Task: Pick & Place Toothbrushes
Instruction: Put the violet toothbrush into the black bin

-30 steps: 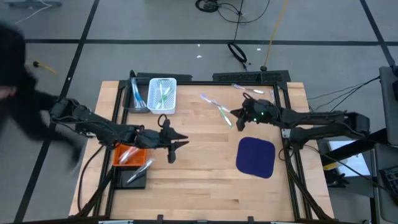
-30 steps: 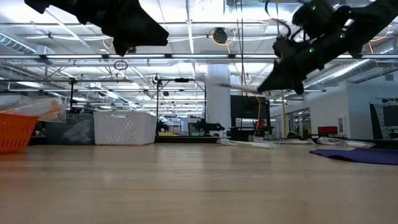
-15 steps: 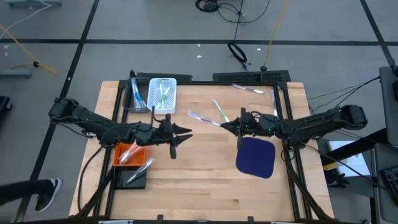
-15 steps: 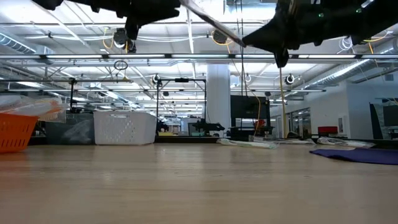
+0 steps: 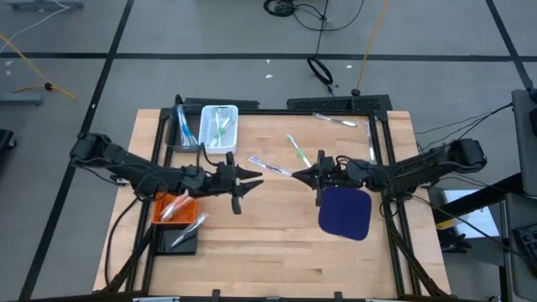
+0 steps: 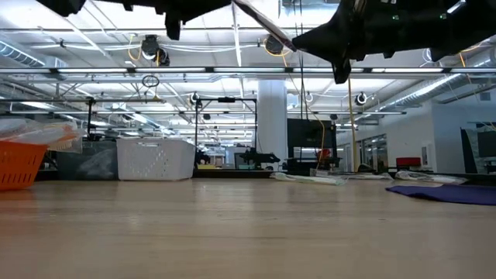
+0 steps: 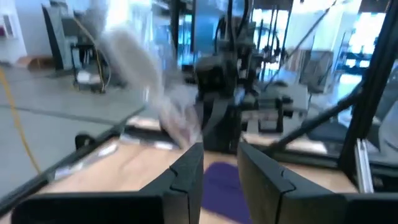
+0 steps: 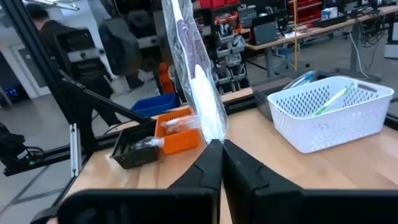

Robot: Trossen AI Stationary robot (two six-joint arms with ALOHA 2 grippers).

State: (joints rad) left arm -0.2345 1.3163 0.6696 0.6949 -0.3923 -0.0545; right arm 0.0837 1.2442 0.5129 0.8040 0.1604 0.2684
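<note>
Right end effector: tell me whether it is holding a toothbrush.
Yes: in the right wrist view the right end effector is shut on a wrapped toothbrush that sticks up from its fingertips.

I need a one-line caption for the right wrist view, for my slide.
Right end effector shut on a clear-wrapped purple toothbrush, above the wooden table.

Two dark arms hang at the top edge over the bare wooden table [image 6: 248, 232], a thin toothbrush [image 6: 260, 22] slanting between them, with an orange basket [image 6: 17, 164] far left, a white basket [image 6: 155, 159] beside it, and a blue mat [image 6: 449, 192] right.
</note>
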